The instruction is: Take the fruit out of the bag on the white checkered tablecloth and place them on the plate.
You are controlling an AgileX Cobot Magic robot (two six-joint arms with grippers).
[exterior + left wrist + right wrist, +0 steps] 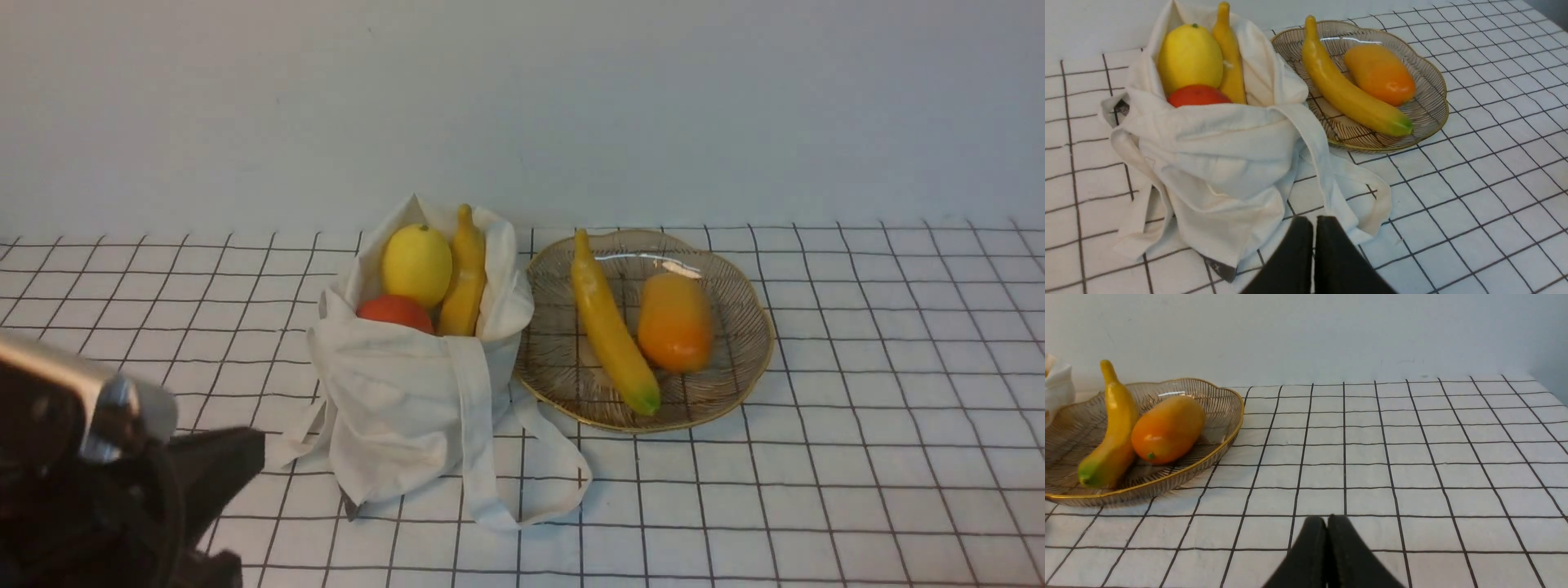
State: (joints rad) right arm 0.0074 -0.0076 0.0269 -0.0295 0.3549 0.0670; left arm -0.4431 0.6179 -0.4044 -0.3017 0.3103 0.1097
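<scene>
While both my pincers reach out over the checkered tablecloth (pixel 857 408), each has its black fingers pressed together on nothing. My left pincer (pixel 1314 220) is near the tote bag (pixel 400 408), at the bag's 7 o'clock in the front view. My right pincer (pixel 1327 518) is over bare cloth, apart from the glass plate (pixel 735 327).

The bag stands open and wrinkled, with a strap handle (pixel 478 441) running down its front and looping onto the cloth. In its mouth show a lemon (pixel 416 263), a red-orange fruit (pixel 394 313) at the lemon's 7 o'clock, and a banana (pixel 465 278) upright at the lemon's 3 o'clock.

The plate lies just beside the bag, at its 3 o'clock. On it rest a second banana (pixel 608 327), green tip toward me, and a mango (pixel 674 322) against that banana's 3 o'clock side.
</scene>
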